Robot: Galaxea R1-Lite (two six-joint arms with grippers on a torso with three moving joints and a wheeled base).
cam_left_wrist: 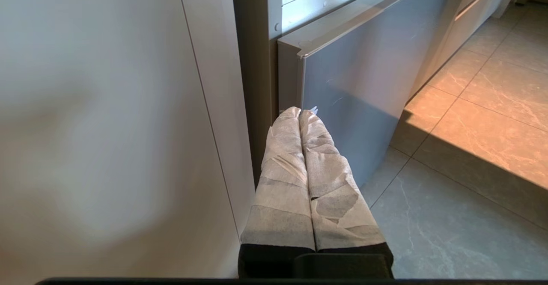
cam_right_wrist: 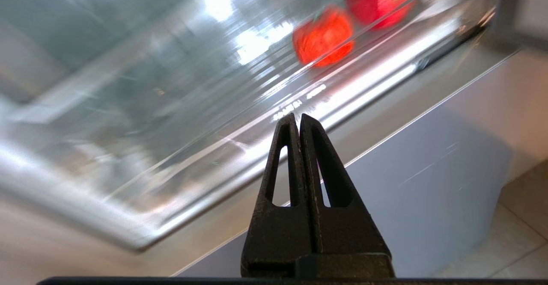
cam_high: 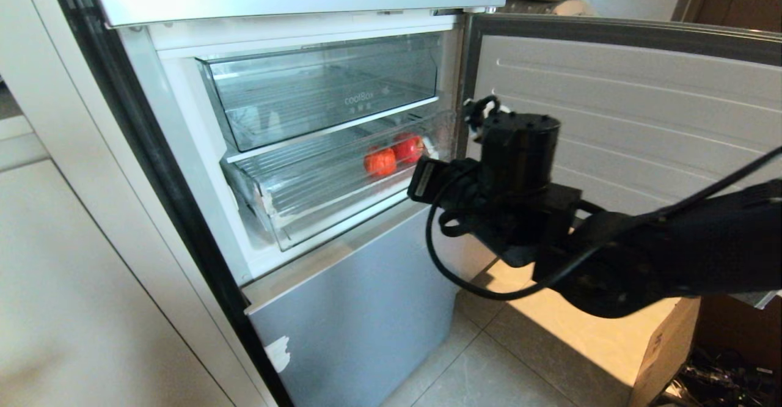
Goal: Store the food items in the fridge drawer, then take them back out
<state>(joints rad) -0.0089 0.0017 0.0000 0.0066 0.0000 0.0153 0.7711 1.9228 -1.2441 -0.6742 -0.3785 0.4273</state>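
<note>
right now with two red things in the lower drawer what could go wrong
The right tool is shut in front of the fridge drawer; reaching in like that, it would likely push the food items rather than grip one. The clear front wall stands between it and them, so it may bump it. The two lie close together, so one may roll.

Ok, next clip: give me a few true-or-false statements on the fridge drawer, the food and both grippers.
1. Two red-orange food items lie in the lower fridge drawer. True.
2. The right gripper holds one of them. False: it is shut on nothing, outside the drawer's front.
3. The upper clear bin holds the food. False: no food shows in it.
4. The fridge door stands open. True.
5. The left gripper is open. False: it is shut, low beside the grey lower door.
</note>
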